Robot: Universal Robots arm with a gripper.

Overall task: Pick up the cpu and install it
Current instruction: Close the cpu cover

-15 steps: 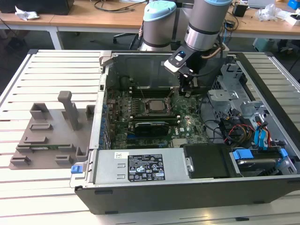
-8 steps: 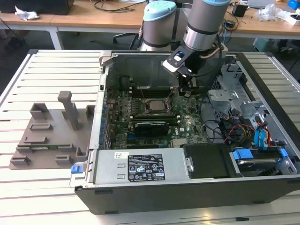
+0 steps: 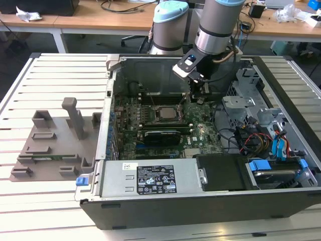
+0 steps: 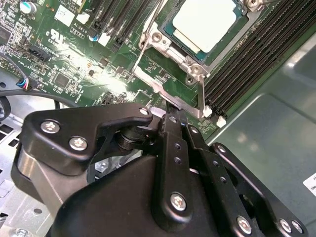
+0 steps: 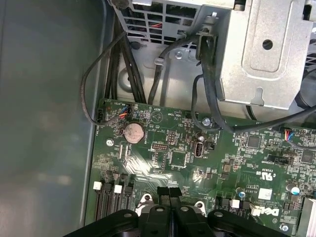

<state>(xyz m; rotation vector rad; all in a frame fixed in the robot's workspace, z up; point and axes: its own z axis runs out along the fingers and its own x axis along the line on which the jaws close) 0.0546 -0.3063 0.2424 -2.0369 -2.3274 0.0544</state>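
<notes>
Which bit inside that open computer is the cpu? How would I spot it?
Start at the big open computer case and find the green motherboard on its floor. Near the board's middle, inside a metal socket frame, lies the cpu: a small flat square whose pale silver top stands out from the long dark memory slots beside it.

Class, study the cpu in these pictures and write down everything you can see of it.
The cpu is a small, flat, square chip with a pale silver metal top. It lies face up and level in the motherboard's socket frame, whose metal edges border it, with memory slots alongside. The frame is not latched. The gripper, shut and empty, hangs beside the socket, apart from the chip.
</notes>
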